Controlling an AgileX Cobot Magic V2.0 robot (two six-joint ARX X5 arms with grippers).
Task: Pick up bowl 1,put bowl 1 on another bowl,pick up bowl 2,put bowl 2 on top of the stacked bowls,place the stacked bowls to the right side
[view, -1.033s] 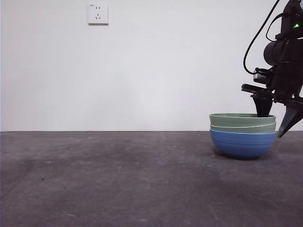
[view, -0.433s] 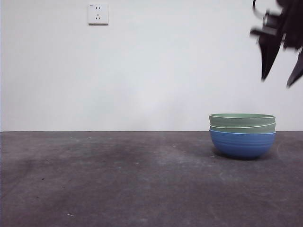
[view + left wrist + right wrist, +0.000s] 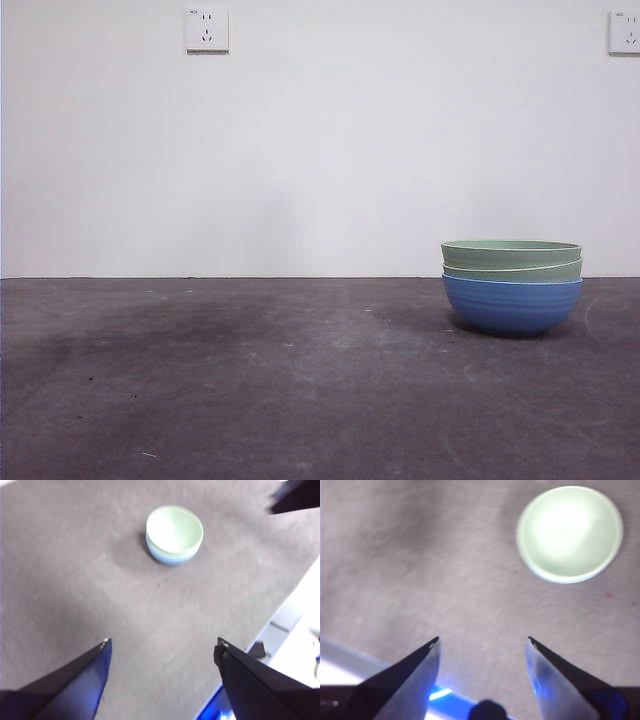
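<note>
The stacked bowls (image 3: 512, 285) stand on the right side of the grey worktop (image 3: 250, 380), toward its far edge, near the white wall (image 3: 320, 150). The stack is three high: a blue bowl (image 3: 512, 305) at the bottom, resting on the worktop, with two pale green bowls (image 3: 512, 260) nested inside it, rims level and the stack upright. Nothing touches the stack.

In the front view no arm is visible. Two wall sockets (image 3: 207, 29) are mounted high on the wall, one left of centre and one at the far right corner.

The left gripper (image 3: 162, 647) is raised above the worktop, well apart from the stack, jaws spread and holding nothing; the bowls (image 3: 174, 534) appear small below it. The right gripper (image 3: 482, 642) is likewise raised above the worktop, jaws spread and holding nothing, with the stack (image 3: 569, 534) seen from above, its pale green inside bare.
</note>
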